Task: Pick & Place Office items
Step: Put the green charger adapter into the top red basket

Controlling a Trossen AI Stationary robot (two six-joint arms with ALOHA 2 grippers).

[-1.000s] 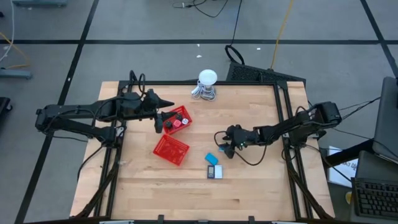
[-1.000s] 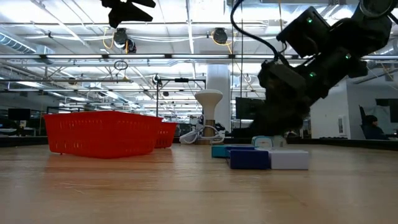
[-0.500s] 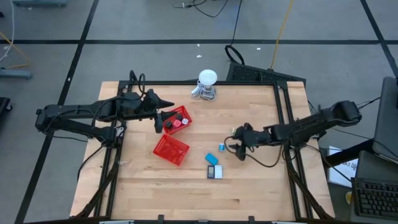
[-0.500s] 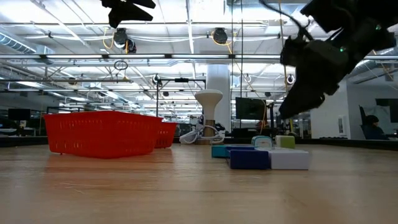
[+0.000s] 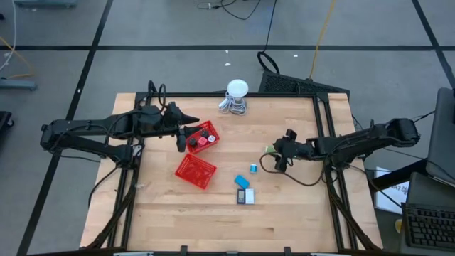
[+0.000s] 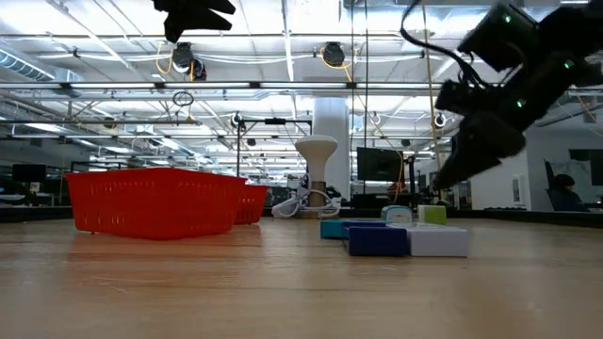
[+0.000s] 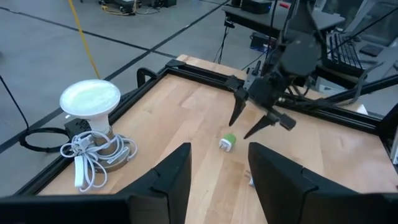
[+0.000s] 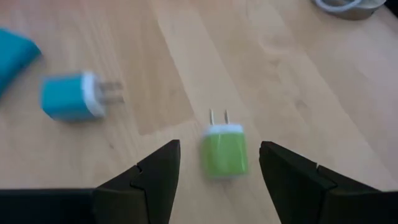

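Hovering my right claw spread over the green plug (bare table, untouched), I'd only got a few bits into the far red basket; blue plug waited too.

I can read no text, label, brand, number or sign anywhere around me: none on the pieces lying on my table, none on the baskets, none out in the room beyond.
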